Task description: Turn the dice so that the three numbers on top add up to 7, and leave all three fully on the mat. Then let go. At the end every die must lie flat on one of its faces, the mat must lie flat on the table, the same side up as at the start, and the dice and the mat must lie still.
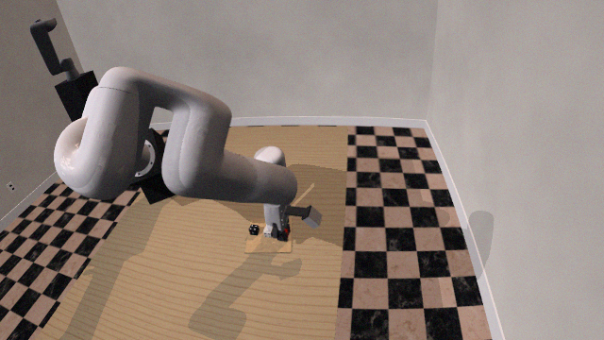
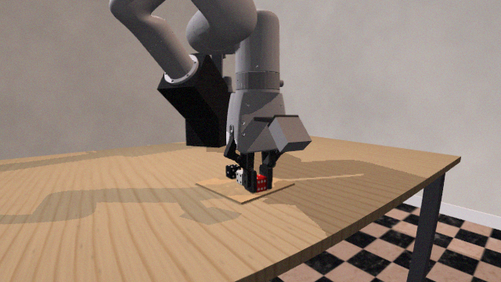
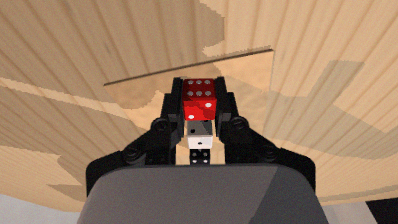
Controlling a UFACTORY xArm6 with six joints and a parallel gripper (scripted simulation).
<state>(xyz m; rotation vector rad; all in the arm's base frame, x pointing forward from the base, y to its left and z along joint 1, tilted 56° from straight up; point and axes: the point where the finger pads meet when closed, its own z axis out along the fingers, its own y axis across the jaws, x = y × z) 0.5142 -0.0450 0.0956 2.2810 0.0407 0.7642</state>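
The red die (image 1: 286, 230) (image 2: 261, 183) (image 3: 199, 100) is between the fingers of my gripper (image 2: 261, 186) (image 3: 199, 90), which is shut on it, low at the mat (image 1: 257, 246) (image 2: 241, 198) (image 3: 246, 75). In the wrist view its upward face shows two pips and its side facing the camera six. The white die (image 1: 268, 233) (image 2: 239, 177) (image 3: 200, 142) stands just behind it, one pip on top. The black die (image 1: 254, 229) (image 2: 232, 171) (image 3: 200, 158) is farther back in line; four pips show, partly hidden by the gripper body. The fingers hide part of the red and white dice.
The mat lies on the wooden table (image 1: 165, 264) (image 2: 117, 235) (image 3: 320, 30). The wrist camera housing (image 1: 312, 217) (image 2: 290, 133) sticks out beside the gripper. The table's edge runs along the right in the exterior view. Arm shadows cross the table and mat.
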